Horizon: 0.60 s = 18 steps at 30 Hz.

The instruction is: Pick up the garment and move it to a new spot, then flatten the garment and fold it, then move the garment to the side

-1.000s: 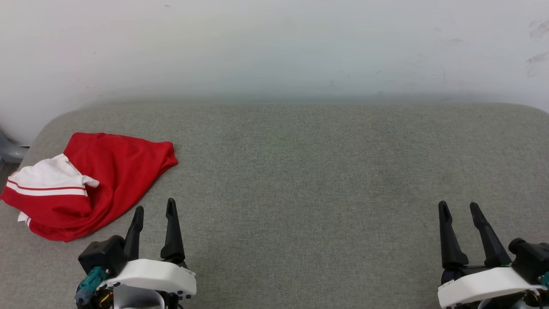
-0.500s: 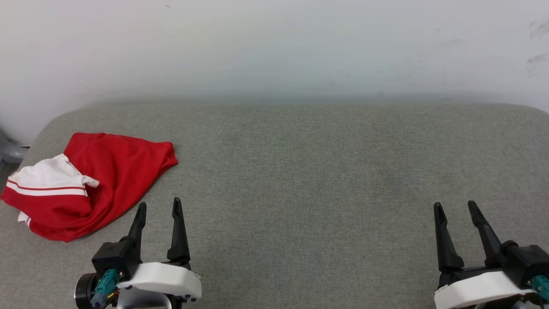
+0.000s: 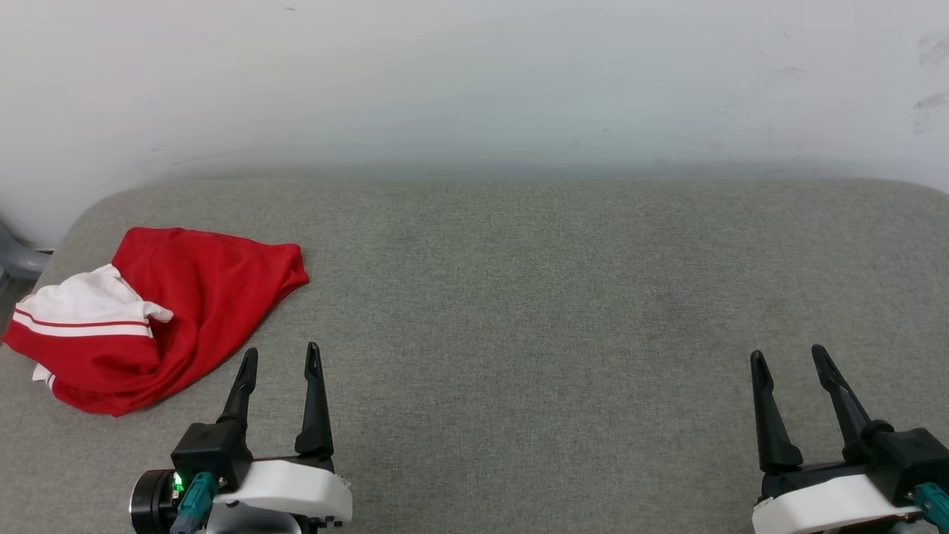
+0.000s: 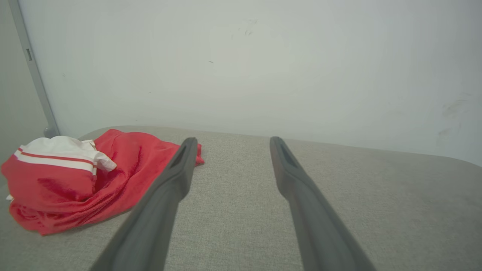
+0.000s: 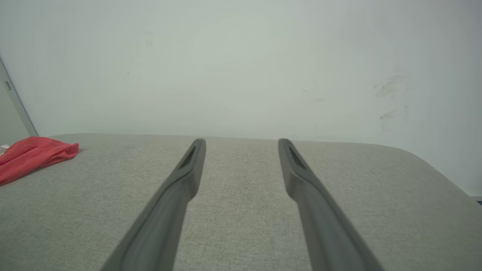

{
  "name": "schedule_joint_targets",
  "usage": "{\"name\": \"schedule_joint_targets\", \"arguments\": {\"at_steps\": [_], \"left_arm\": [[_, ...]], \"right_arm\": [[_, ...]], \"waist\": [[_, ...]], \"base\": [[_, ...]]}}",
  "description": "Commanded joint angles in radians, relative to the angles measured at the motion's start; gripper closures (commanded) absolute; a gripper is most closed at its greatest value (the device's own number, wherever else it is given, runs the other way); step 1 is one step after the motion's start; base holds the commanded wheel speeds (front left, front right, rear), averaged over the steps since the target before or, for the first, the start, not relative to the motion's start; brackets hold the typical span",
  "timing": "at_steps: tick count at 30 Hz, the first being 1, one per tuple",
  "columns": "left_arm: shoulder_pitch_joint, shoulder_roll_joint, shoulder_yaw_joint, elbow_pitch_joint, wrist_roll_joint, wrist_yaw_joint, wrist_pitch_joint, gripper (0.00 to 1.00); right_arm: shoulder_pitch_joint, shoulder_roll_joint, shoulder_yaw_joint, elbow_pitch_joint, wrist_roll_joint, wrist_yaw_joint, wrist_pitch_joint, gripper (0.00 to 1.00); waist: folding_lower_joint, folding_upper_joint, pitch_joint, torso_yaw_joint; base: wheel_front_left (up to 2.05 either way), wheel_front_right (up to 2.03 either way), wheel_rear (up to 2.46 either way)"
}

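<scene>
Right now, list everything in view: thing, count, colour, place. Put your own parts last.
garment: one, red with a white sleeve and red-white striped trim, crumpled in a heap at the left end of the padded surface
padded surface: one, grey-green fabric, spanning the head view, with rounded far corners
wall: one, white, right behind the surface, faint scuffs at its right
grey object: one, grey, off the surface's far left corner, too little shows to name it
left gripper: one, dark fingers, open, lower left, beside the garment and not touching it
right gripper: one, dark fingers, open, lower right, over bare fabric
</scene>
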Motion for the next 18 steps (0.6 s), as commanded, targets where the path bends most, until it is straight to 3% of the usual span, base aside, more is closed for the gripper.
{"name": "schedule_joint_targets", "arguments": {"at_steps": [1,10,18], "left_arm": [[0.007,0.002,0.0,-0.008,0.02,-0.005,-0.01,0.0],[0.012,0.002,0.003,-0.002,0.036,-0.018,-0.023,0.0],[0.009,0.002,0.007,0.02,0.01,-0.029,-0.025,0.0]], "right_arm": [[0.01,0.0,0.0,-0.011,-0.014,0.0,-0.007,0.0],[0.015,0.001,0.009,-0.021,-0.014,0.0,-0.023,0.0],[0.016,0.001,0.005,-0.003,0.057,0.0,-0.024,0.0]], "waist": [[0.0,-0.0001,0.0,0.0],[0.0,-0.0001,0.003,0.0],[0.0,-0.0001,0.0,0.002]], "base": [[0.0,0.0,0.0],[0.0,0.0,0.0],[0.0,0.0,0.0]]}}
